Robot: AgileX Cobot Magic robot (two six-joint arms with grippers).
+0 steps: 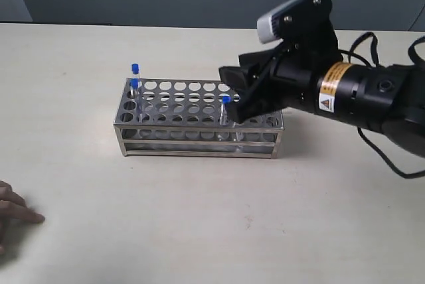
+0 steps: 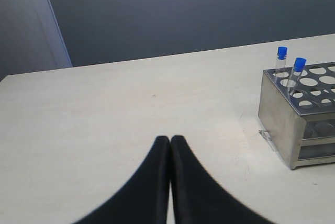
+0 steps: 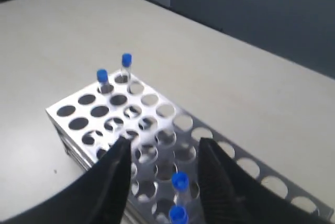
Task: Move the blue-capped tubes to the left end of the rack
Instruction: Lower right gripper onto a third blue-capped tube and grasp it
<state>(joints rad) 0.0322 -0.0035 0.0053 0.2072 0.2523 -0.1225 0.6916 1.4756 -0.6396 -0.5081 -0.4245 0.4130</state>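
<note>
1. Beige table (image 1: 199,231) offers open surface around all rack (image 1: 199,135) edges.
2. Two blue-capped tubes (image 1: 134,85) stand at rack's left end, two others (image 3: 180,181) toward right.
3. Right hand (image 3: 163,145) spread above those; left hand (image 2: 170,140) closed, empty, apart.

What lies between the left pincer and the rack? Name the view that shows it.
Only bare tabletop; the left wrist view shows the shut left pincer and the rack apart.
</note>
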